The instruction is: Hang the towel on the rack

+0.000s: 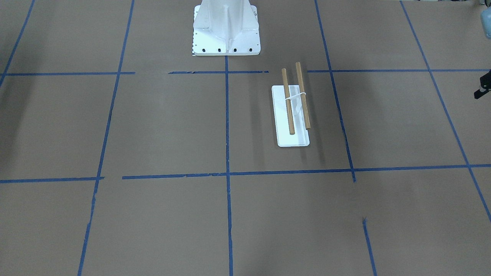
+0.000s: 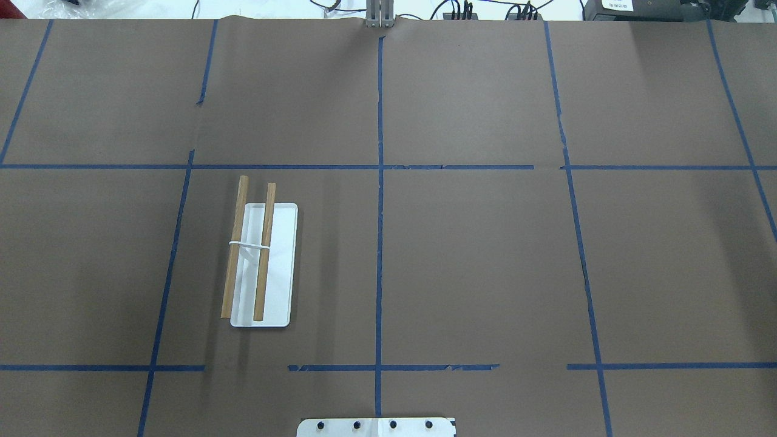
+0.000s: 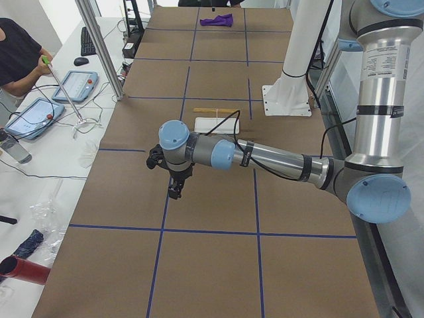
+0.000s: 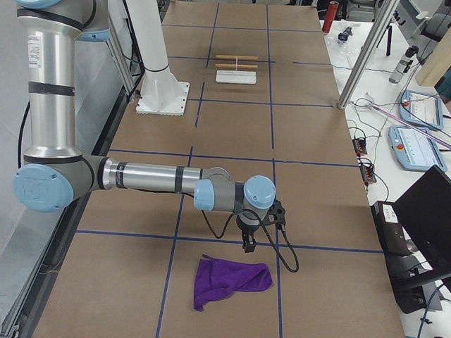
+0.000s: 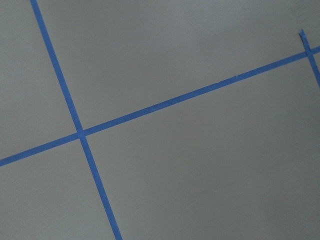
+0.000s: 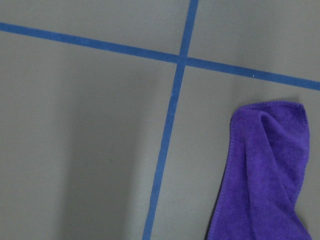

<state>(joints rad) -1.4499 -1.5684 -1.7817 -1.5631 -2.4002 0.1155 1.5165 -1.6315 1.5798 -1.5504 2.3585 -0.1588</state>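
Towel [image 6: 265,170] runs off the right wrist view's edge.

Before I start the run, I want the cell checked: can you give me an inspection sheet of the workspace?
Surface: brown paper with a blue tape grid, lying flat.
Job's things: rack upright on the robot's left half, both dowels bare; purple towel crumpled at the table's right end, not hung.
Clutter: nothing seen.
Grippers: left gripper above bare paper; right gripper above the paper beside the towel; open or shut cannot be told.
Cables: black cable loops low from the right wrist, near the towel.
Surroundings: operator and teach pendant at the side bench.
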